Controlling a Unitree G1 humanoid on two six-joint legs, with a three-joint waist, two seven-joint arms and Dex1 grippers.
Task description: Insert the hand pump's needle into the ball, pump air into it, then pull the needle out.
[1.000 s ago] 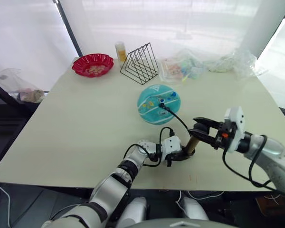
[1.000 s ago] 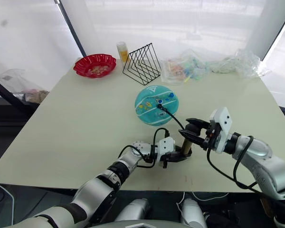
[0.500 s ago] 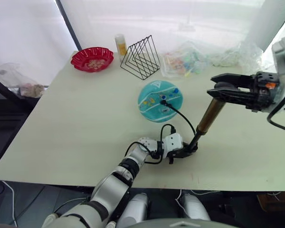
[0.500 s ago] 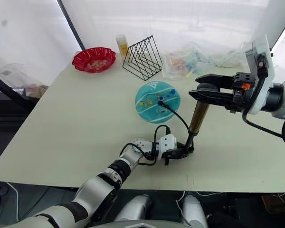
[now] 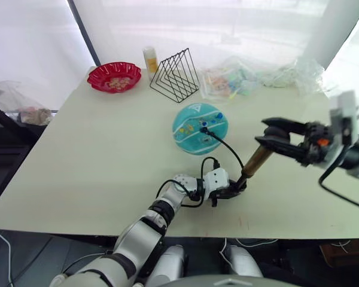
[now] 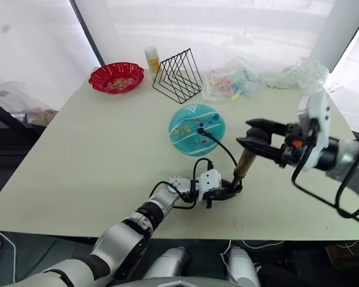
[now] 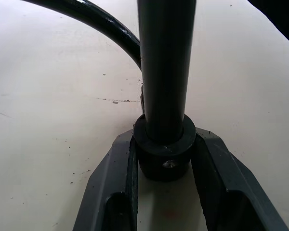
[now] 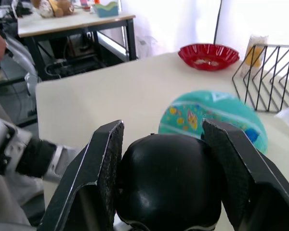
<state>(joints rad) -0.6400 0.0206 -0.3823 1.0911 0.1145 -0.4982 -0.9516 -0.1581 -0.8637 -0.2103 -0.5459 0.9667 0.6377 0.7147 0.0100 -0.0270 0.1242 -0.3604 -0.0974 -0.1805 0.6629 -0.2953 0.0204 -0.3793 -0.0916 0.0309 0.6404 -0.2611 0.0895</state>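
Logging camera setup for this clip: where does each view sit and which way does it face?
Eye views: head, looking down over the table; both arms, ball, pump.
Left wrist view: along the left claw, shut on the pump's base.
Right wrist view: along the right claw, gripping the handle, facing the ball.
Shared: ball, red bowl, rack.

Cream table (image 5: 96, 155) bears a red scalloped bowl (image 5: 114, 77), black wire rack (image 5: 175, 75), white-capped bottle (image 5: 149, 60), crumpled clear plastic bags (image 5: 230, 81).

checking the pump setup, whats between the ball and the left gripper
In the left eye view, the thin black hose runs from the ball to the hand pump, whose base the left gripper grips.
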